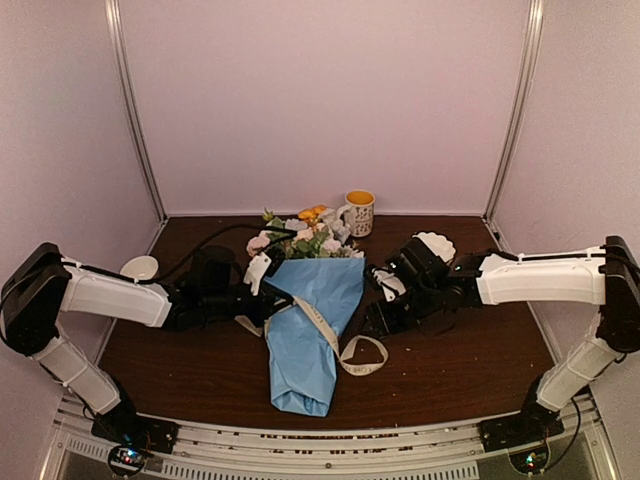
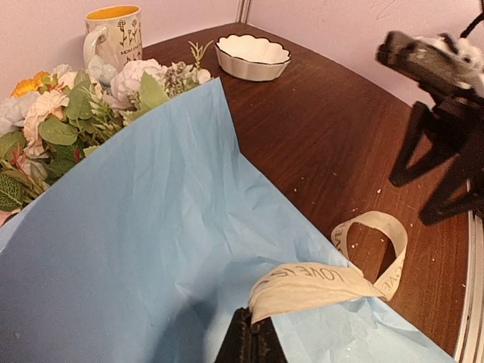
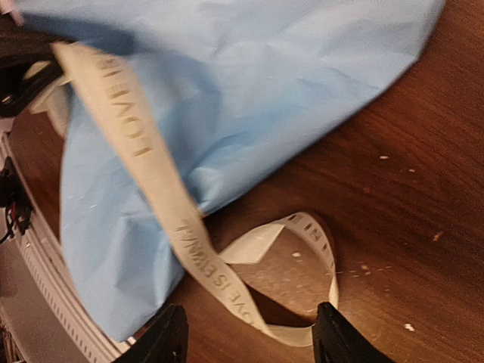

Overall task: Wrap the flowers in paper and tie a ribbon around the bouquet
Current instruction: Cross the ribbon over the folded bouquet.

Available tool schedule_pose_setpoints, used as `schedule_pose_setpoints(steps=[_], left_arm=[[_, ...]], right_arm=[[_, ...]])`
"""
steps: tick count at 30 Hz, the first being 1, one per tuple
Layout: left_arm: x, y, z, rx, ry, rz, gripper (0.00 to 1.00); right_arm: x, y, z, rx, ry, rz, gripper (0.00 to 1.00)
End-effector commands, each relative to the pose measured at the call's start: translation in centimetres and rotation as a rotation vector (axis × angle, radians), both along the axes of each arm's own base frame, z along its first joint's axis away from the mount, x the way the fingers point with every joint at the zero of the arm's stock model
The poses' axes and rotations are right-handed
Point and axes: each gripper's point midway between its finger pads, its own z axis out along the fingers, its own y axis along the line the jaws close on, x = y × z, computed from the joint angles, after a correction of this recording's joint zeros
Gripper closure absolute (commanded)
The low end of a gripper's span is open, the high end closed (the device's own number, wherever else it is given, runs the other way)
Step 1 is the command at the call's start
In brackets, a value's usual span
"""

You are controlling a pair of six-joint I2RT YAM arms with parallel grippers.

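The bouquet lies along the middle of the table, the flowers [image 1: 305,237] [image 2: 68,113] at its far end and the light blue paper [image 1: 310,335] [image 2: 151,227] [image 3: 249,91] wrapped round the stems. The cream ribbon [image 1: 325,330] [image 2: 318,283] [image 3: 151,159] runs slantwise over the paper and ends in a loose loop on the wood to the right. My left gripper [image 1: 278,302] [image 2: 253,340] is shut on the ribbon's end at the paper's left edge. My right gripper [image 1: 372,322] [image 3: 249,344] moves open just behind the loop, still short of it, touching nothing.
A yellow-lined mug [image 1: 359,211] [image 2: 113,30] stands behind the flowers. A white scalloped dish [image 1: 435,243] [image 2: 252,57] sits at the back right, behind the right arm. A small white bowl [image 1: 139,267] lies at the left by the wall. Pale walls close in the table.
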Motion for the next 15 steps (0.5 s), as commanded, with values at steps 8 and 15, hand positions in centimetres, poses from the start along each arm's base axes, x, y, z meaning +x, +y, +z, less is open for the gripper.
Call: schedule_pose_setpoints(steps=[8, 15], left_arm=[[0.5, 0.2, 1.2, 0.001, -0.049, 0.006, 1.00], [0.6, 0.1, 1.4, 0.004, -0.057, -0.003, 1.00]], right_arm=[[3.4, -2.2, -5.1, -0.256, 0.017, -0.036, 0.29], [1.9, -3.2, -7.9, -0.417, 0.037, -0.009, 0.56]])
